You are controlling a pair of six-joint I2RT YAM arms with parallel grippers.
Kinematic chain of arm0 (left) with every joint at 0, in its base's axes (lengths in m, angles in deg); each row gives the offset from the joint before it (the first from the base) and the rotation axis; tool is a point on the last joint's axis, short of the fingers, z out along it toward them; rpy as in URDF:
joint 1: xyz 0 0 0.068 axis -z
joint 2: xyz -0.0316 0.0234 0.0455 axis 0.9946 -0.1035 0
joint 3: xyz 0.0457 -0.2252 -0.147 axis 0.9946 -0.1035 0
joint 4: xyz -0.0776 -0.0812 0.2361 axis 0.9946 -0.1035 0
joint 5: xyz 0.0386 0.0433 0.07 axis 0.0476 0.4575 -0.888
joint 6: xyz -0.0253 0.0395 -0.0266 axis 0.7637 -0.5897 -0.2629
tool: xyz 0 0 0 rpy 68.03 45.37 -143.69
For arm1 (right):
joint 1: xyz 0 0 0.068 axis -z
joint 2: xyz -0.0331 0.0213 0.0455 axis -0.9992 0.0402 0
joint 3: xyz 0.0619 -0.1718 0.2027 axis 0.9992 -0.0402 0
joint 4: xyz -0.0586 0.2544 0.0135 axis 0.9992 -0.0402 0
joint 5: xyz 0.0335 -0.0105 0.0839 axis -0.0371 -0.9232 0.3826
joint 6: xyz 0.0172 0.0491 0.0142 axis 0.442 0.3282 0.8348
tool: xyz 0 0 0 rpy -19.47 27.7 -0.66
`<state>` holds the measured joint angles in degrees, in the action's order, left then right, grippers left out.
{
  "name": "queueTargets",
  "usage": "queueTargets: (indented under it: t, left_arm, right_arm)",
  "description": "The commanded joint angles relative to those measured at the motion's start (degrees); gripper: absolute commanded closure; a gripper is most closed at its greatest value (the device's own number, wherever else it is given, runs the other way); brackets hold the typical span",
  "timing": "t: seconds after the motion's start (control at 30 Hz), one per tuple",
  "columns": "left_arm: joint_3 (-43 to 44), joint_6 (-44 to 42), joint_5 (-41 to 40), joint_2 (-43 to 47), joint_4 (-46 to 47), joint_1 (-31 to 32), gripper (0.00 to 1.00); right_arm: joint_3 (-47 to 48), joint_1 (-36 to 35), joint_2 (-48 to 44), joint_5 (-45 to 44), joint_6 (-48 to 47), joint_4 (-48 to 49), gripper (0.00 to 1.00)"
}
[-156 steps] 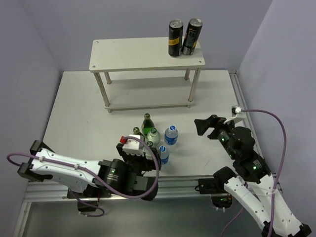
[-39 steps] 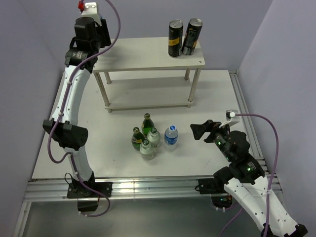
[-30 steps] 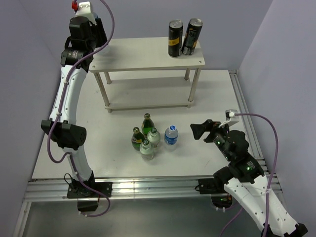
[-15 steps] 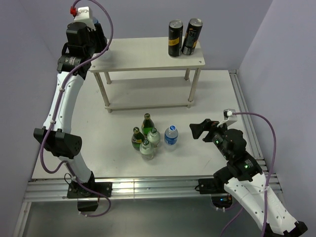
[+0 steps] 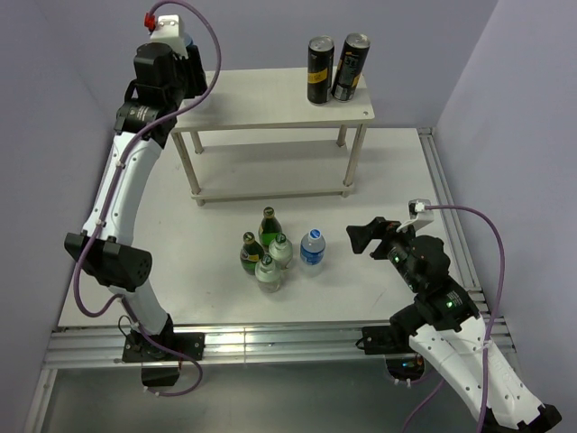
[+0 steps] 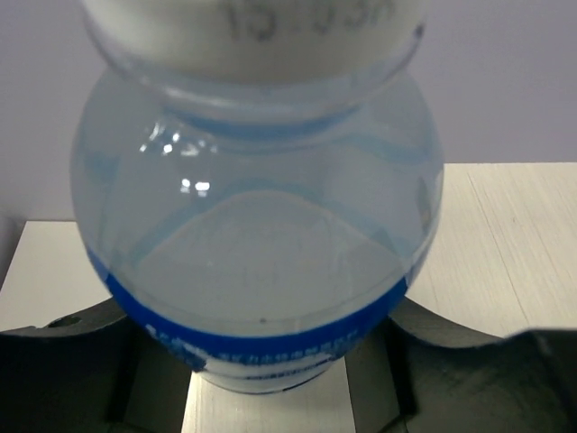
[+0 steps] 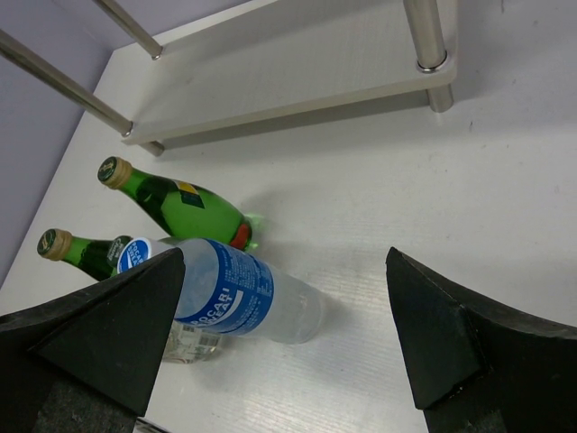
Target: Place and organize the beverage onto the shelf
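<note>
My left gripper (image 5: 187, 59) is at the left end of the shelf's (image 5: 270, 101) top board, opening around a clear plastic bottle with a blue label (image 6: 257, 225). The bottle fills the left wrist view and stands upright over the board (image 6: 505, 244), with dark fingers (image 6: 72, 370) on both sides. On the table stand two dark green bottles (image 5: 268, 225), two clear glass ones (image 5: 267, 272) and one more blue-label plastic bottle (image 5: 312, 250). My right gripper (image 5: 363, 236) hangs open just right of them, facing the plastic bottle (image 7: 234, 293) and a green one (image 7: 180, 206).
Two tall dark cans (image 5: 321, 69) stand at the right end of the top board. The shelf's lower board (image 7: 297, 81) and its legs lie beyond the bottles. Purple walls close in on the left, back and right.
The left arm took the plastic bottle from the table group up to the shelf's left end, and in the last half second shifted slightly right. The right arm has hardly moved.
</note>
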<state>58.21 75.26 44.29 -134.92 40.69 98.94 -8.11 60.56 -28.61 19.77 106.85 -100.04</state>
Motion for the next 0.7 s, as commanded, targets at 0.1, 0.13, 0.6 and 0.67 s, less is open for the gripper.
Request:
queueTargets:
  t: [0.1,0.13,0.6,0.67]
  left_arm:
    - [-1.67,-0.62,-1.71,-0.17,0.03,1.21,0.35]
    - [-1.76,-0.79,-1.98,-0.09,0.03,1.38,0.33]
    - [-4.4,-0.36,-3.56,2.11,0.65,2.53,0.01]
    - [-4.66,-0.27,-4.09,3.42,0.12,2.88,0.01]
  right_arm:
    - [-0.85,-0.2,-0.53,-0.9,-0.43,2.42,0.0]
    - [-0.77,-0.29,-0.53,-0.98,-0.52,2.42,0.0]
    - [-1.03,-0.2,-0.62,-1.16,-0.52,2.6,0.0]
    - [-1.12,-0.2,-0.62,-1.25,-0.52,2.86,0.0]
